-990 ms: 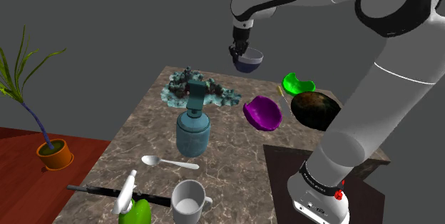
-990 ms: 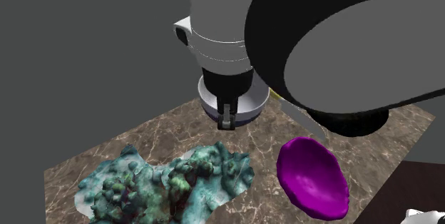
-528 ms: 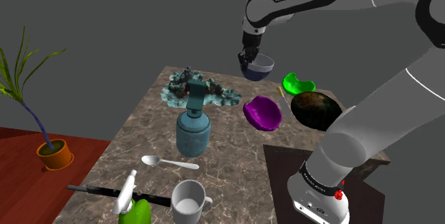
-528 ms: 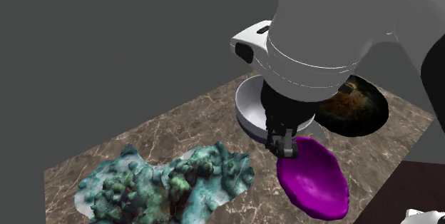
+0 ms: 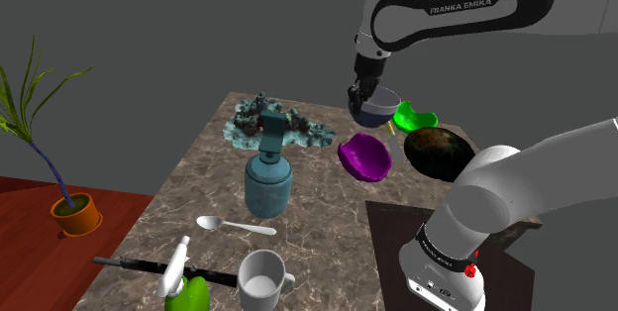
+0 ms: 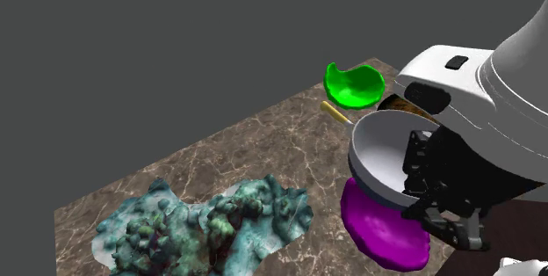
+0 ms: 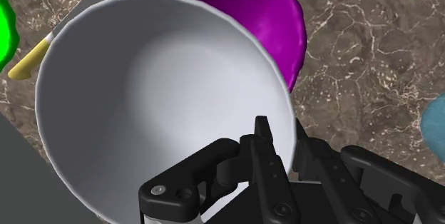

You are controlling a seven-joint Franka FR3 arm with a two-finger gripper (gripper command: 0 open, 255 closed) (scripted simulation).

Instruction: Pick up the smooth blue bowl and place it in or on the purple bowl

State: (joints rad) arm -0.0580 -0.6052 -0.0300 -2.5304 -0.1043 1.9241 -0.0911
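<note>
Gripper (image 5: 363, 94) is up off the counter (image 5: 327, 210), clamped on the rim of the blue bowl (image 5: 378, 113). From the wrist view the gripper (image 7: 282, 133) has one finger inside the wall and one outside, with the rim pinched between them.

- The bowl hangs tilted in the air. Its outside reads blue from the shoulder view; its inside reads pale grey-white (image 7: 157, 94) (image 6: 382, 153).
- In the second exterior view the fingers merge into the black of the hand and are hard to tell apart.

Purple bowl (image 5: 364, 156) sits on the counter just below the gripper.

- The shoulder view shows a gap between the two bowls, so they are not touching.
- The held bowl covers a good part of it in the other views. One side shows past the rim (image 7: 278, 16), and its lower half shows under the hand (image 6: 378, 230).

Green dish (image 5: 414, 116) (image 6: 353, 83) lies just beyond the gripper, and at the wrist it is cut to a sliver.

Yellow stick (image 6: 336, 112) (image 7: 28, 62) lies near the green dish, with one end hidden behind the held bowl.

Dark bowl (image 5: 439, 153) is beside the purple one, partly behind the arm.

Teal lumpy mass (image 5: 272, 126) (image 6: 206, 226) is well off to the gripper's side.

Pale blue shape (image 7: 433, 126) is cut by the frame, and I cannot tell what it is.
</note>
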